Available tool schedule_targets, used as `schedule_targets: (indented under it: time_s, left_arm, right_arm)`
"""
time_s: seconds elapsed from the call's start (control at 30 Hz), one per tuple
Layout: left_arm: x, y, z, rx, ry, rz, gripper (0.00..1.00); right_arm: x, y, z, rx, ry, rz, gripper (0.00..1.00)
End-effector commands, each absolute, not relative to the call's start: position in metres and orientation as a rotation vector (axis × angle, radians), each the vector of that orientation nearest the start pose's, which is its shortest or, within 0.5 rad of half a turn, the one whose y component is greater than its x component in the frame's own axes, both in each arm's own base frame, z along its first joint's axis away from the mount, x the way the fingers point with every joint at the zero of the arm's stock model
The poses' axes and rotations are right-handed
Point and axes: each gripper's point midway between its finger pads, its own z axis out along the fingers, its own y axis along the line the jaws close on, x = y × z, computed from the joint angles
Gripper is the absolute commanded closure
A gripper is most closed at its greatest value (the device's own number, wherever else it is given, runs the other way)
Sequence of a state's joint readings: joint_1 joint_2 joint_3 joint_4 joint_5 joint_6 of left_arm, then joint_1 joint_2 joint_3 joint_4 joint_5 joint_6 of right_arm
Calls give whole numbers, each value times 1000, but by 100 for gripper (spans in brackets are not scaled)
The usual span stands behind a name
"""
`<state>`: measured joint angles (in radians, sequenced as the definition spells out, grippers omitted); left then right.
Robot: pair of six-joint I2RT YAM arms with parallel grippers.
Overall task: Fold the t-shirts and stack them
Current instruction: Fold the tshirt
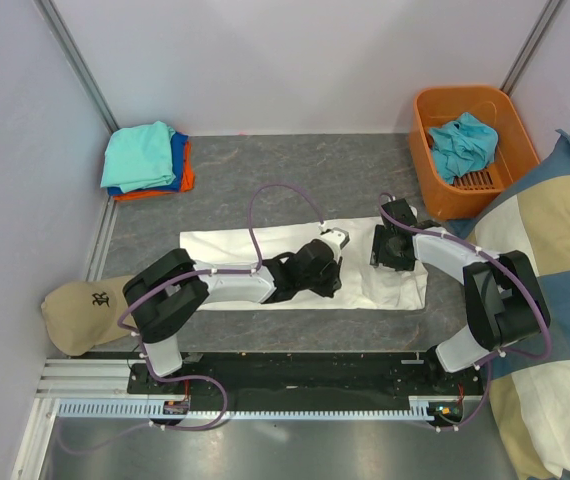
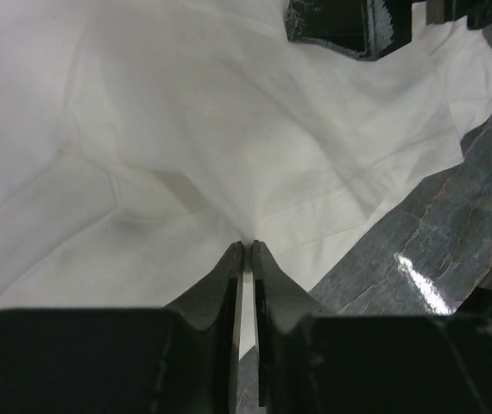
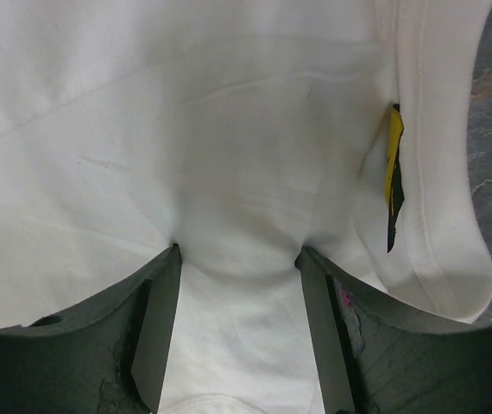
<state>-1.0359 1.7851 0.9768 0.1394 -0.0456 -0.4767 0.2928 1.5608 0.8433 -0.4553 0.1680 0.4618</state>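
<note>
A large white t-shirt [image 1: 235, 262] lies folded in a long strip across the middle of the table. My left gripper [image 1: 340, 245] is low over its right half. In the left wrist view the jaws are pressed together [image 2: 247, 247] with a pinch of the white cloth [image 2: 186, 129] at their tips. My right gripper [image 1: 389, 258] is at the shirt's right end. In the right wrist view it is open [image 3: 239, 252], fingertips pressed into the white cloth [image 3: 229, 112], near a yellow tag [image 3: 393, 164]. A stack of folded teal, blue and orange t-shirts [image 1: 147, 158] sits at the back left.
An orange basket [image 1: 435, 170] at the back right holds a crumpled teal t-shirt [image 1: 463, 143]. A tan cap [image 1: 80, 315] lies at the near left. A blue-and-cream checked cushion [image 1: 555, 250] fills the right side. My right gripper's body [image 2: 350, 26] shows in the left wrist view.
</note>
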Motion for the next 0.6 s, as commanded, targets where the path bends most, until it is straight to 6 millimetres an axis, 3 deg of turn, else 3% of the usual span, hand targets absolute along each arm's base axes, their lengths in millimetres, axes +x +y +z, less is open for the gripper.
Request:
schedule_targets:
  time_s: [0.0,0.13,0.33,0.5,0.57]
  left_arm:
    - [221,-408,49,595,2263,-785,85]
    - [221,-410,45,599,2271,-784,98]
    - [219,-407,63,612,2285,-770,98]
    - [216,-405,90,618,2274,-788,98]
    - [212,-399,89,630,2310,-766,98]
  right_arm:
    - [273,70,-8,261,2800,-81,34]
    - [273,70,-8,257,2798,-83,34]
    - [272,69,-10,256,2804,-95,34]
    - [272,69,-10,258,2805,-98,34]
    - [272,68,-11,260,2807,-97,34]
